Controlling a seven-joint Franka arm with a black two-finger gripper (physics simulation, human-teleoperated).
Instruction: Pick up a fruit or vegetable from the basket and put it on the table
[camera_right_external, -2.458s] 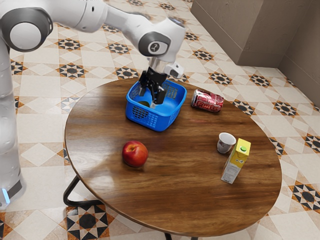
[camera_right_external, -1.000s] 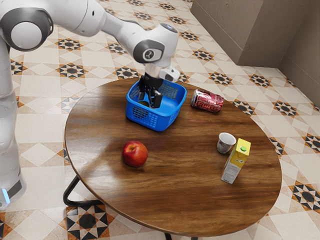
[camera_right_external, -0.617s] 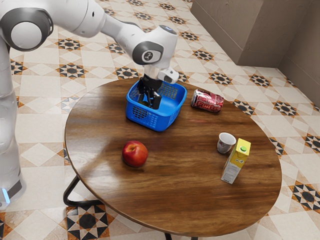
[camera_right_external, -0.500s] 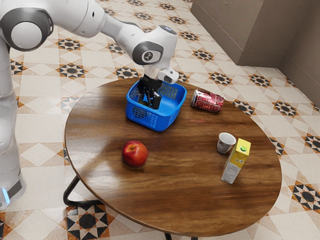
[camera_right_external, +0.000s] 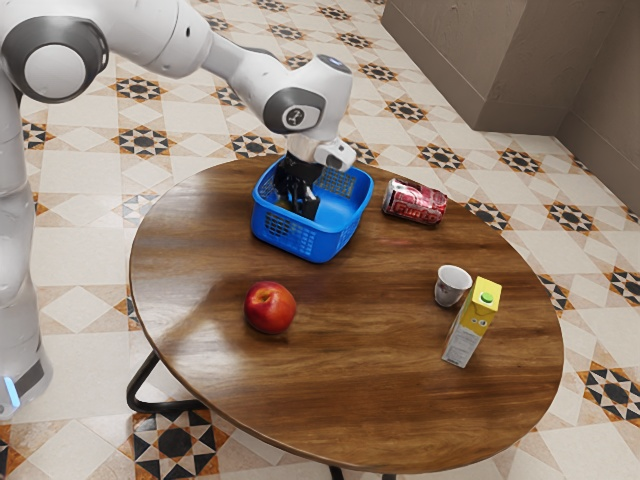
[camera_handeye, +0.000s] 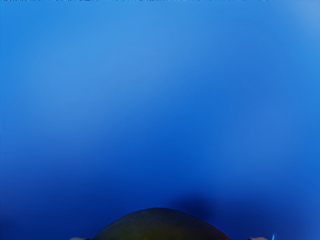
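Pickup seems in hand, with dark produce (camera_handeye: 162, 226) just beneath my fingers (camera_right_external: 299, 207) inside the basket (camera_right_external: 298, 239) (their spread and hold I can't tell), so confirm grip before lifting.

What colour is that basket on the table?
Bright blue, clearest in the exterior view.
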